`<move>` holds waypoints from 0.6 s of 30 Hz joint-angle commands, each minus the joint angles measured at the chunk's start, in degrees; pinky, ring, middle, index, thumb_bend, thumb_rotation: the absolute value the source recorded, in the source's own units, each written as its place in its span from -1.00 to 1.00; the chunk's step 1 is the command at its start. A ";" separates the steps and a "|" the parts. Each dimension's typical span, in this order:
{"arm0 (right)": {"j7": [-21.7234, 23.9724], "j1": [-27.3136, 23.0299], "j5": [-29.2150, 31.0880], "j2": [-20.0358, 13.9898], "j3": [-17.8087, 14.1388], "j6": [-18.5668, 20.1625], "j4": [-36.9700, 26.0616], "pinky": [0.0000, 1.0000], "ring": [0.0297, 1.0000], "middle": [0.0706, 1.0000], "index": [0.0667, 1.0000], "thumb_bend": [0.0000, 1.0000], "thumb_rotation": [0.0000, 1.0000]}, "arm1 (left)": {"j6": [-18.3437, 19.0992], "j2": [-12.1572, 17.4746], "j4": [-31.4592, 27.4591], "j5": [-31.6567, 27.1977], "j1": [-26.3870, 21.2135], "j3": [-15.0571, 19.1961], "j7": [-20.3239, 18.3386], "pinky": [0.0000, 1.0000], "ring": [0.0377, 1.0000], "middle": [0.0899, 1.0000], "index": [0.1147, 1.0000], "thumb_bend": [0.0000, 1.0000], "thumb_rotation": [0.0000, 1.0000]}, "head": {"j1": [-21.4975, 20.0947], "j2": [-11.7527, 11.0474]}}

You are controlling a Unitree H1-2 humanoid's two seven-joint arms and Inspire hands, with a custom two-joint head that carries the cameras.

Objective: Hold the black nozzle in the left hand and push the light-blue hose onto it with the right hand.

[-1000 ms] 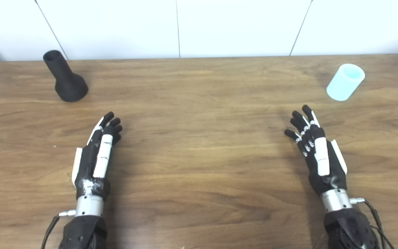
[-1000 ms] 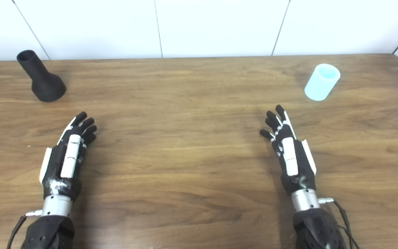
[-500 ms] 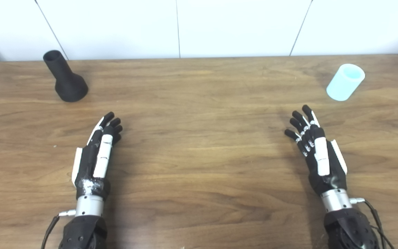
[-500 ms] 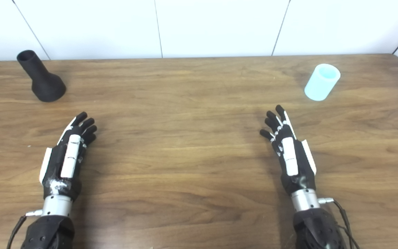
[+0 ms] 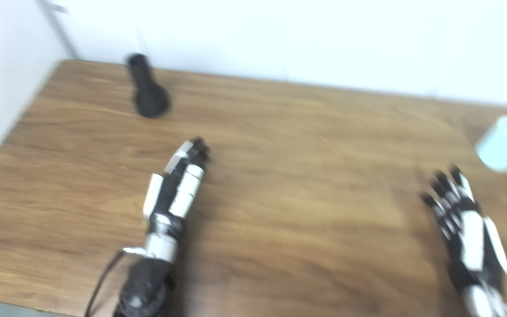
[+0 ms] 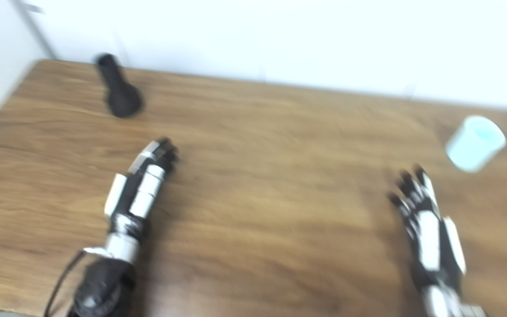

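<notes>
On the far left: I saw the black flared plastic nozzle (image 5: pixel 148 91) standing on its wide base near the back edge of the brown wooden table (image 5: pixel 297 145), untouched.
Left hand (image 5: pixel 178 185): it lay low over the wood, near the nozzle but apart from it, its fingers straight and pressed close together, holding nothing.
Middle: I saw only bare wood grain between the two arms.
Right hand (image 6: pixel 427 220): its fingers were spread apart and it held nothing; it sat near the hose, clearly short of touching it.
Far right: the short light-blue tube of hose (image 6: pixel 475 143) stood near the back right of the table, well apart from the nozzle.
Progress: as I judged it, nothing was done; both pickups and the push-fit remained.
Next: I reckoned each hand needed a reach forward to its own part.
Views: both were blurred, so I could not read fine finger detail. The left eye view showed the hose close against its right border; the right eye view showed it whole. The left eye view showed more of the white wall at left.
</notes>
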 commanded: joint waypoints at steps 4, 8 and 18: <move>1.67 0.04 2.14 -0.01 -0.10 -3.56 2.95 0.80 0.93 0.90 0.98 0.24 0.99 | -1.15 -2.48 1.86 0.63 2.80 -1.64 0.59 0.87 0.78 0.72 0.78 -0.21 0.26 | 1.92 -3.28; 2.04 -0.24 2.74 -0.03 -0.17 -3.54 3.79 0.74 0.90 0.89 0.95 0.25 0.96 | -2.45 -2.43 3.36 0.95 2.72 -2.39 1.07 0.87 0.78 0.73 0.79 -0.18 0.25 | 2.92 -5.83; 0.24 -0.24 -0.49 0.37 -0.33 -4.98 4.53 0.47 0.74 0.79 0.84 0.15 0.88 | -3.75 -2.89 4.53 3.04 2.76 -3.11 2.53 0.87 0.78 0.75 0.81 -0.14 -0.01 | 1.10 -6.40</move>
